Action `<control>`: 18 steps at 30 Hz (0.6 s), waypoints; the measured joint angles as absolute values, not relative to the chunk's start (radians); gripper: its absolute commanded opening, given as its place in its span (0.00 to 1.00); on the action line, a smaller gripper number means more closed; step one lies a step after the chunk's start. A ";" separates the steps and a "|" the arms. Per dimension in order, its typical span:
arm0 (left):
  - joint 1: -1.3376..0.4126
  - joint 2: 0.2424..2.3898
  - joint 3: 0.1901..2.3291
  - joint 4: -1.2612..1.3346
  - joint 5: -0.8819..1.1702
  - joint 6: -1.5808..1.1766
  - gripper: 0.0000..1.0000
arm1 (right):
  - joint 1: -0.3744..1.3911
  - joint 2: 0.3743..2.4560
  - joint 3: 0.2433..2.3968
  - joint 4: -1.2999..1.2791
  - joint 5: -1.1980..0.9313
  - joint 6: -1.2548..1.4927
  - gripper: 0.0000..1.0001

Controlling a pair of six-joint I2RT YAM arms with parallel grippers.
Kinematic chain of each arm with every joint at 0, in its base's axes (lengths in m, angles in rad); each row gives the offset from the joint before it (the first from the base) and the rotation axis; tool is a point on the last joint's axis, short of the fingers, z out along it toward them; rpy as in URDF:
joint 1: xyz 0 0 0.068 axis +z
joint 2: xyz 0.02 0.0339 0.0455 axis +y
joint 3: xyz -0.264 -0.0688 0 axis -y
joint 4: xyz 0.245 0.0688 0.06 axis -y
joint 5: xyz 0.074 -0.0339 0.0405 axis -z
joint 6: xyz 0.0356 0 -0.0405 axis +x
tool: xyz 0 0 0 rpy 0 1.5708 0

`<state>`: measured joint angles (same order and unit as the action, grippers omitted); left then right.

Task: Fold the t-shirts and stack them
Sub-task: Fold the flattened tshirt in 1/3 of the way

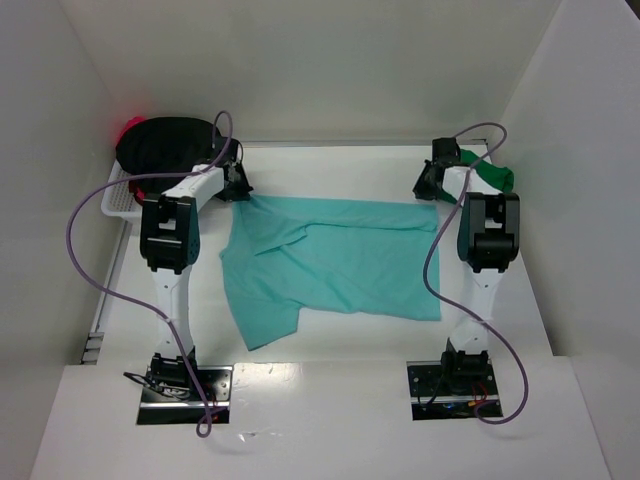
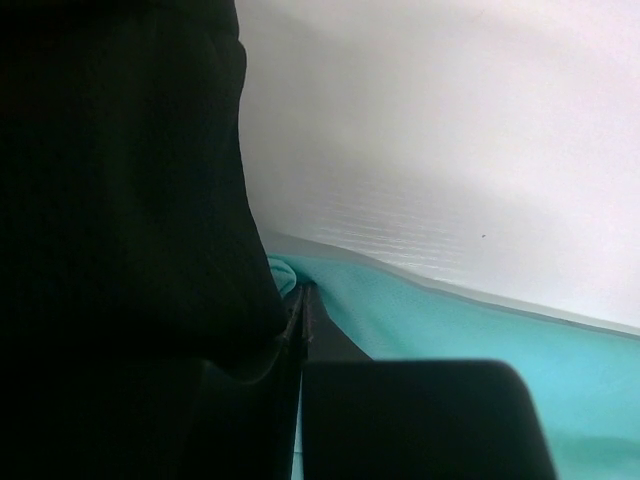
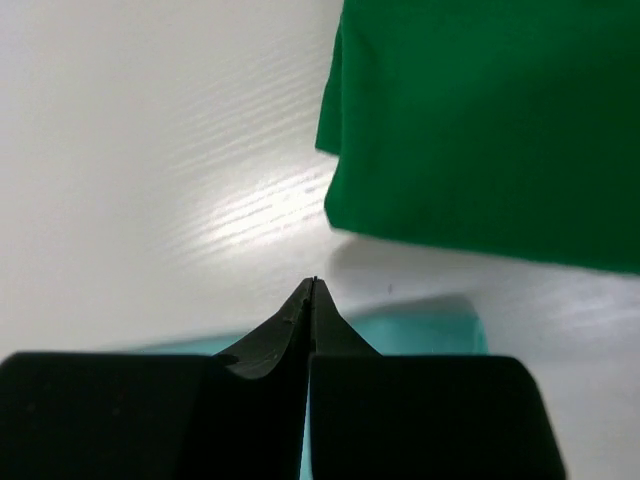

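- L pincer [image 2: 300, 318]: clenched, tips at a bunched corner of the light teal t-shirt [image 1: 340, 260]. I read this as grasping that corner.
- R pincer [image 3: 312, 300]: clenched, teal cloth on both sides under the tips. Prob. grasping the opposite corner. The hem betw. the two pincers runs straight.
- Shirt body lies on the table [image 3: 150, 150] behind both pincers, toward the arm bases. It is rumpled behind the L pincer.
- Step in hand, as I judge it: spread flat before 1st fold. I should lift both corners equally, hold the hem taut, then drag back to smooth the wrinkles.
- Obstacles: black t-shirt [image 2: 110, 200] hard against the L pincer's left; dark green t-shirt [image 3: 480, 130] just ahead-right of the R pincer. No fwd or outward moves, else I snag them.
- Release only once the cloth lies flat.
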<state>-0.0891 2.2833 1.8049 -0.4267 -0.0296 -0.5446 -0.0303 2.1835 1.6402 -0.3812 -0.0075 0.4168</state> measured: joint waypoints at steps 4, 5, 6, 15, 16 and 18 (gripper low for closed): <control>-0.089 2.288 1.811 -0.427 -0.029 -0.529 0.00 | -0.030 2.065 1.596 -0.395 0.005 0.411 0.00; -0.089 2.289 1.814 -0.428 -0.029 -0.527 0.00 | -0.029 2.032 1.579 -0.394 0.008 0.410 0.00; -0.089 2.291 1.816 -0.428 -0.029 -0.526 0.00 | -0.028 1.999 1.560 -0.396 0.011 0.409 0.00; -0.089 2.301 1.831 -0.429 -0.028 -0.522 0.00 | -0.014 1.901 1.381 -0.403 0.028 0.409 0.00; -0.089 2.301 1.831 -0.429 -0.028 -0.522 0.00 | -0.013 1.901 1.368 -0.407 0.029 0.409 0.00; -0.089 2.301 1.831 -0.429 -0.028 -0.520 0.00 | -0.008 1.906 1.353 -0.413 0.031 0.409 0.00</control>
